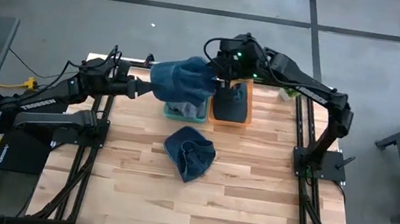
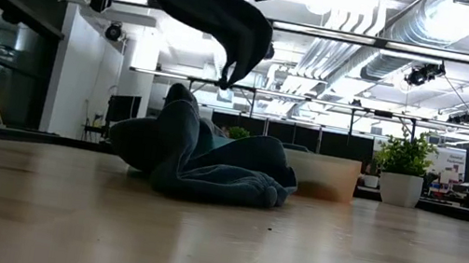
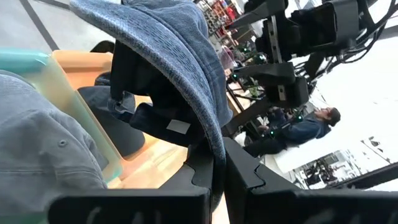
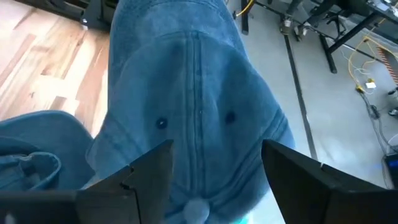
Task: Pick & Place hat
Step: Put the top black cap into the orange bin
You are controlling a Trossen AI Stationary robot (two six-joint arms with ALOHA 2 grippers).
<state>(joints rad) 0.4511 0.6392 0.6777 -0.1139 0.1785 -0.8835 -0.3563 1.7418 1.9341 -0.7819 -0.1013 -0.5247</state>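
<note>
lifted above the teal bin [image 1: 184,113] — blue hat [image 1: 182,81] pinched by its edge in the left gripper [image 1: 144,87]. right gripper [image 1: 224,74] spread wide just beside it, empty. second hat [image 1: 189,152] crumpled mid-table.

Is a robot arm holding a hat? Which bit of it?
Yes. The left gripper is shut on the edge of a blue hat, lifted over the teal bin. The right gripper is open above it, holding nothing.
</note>
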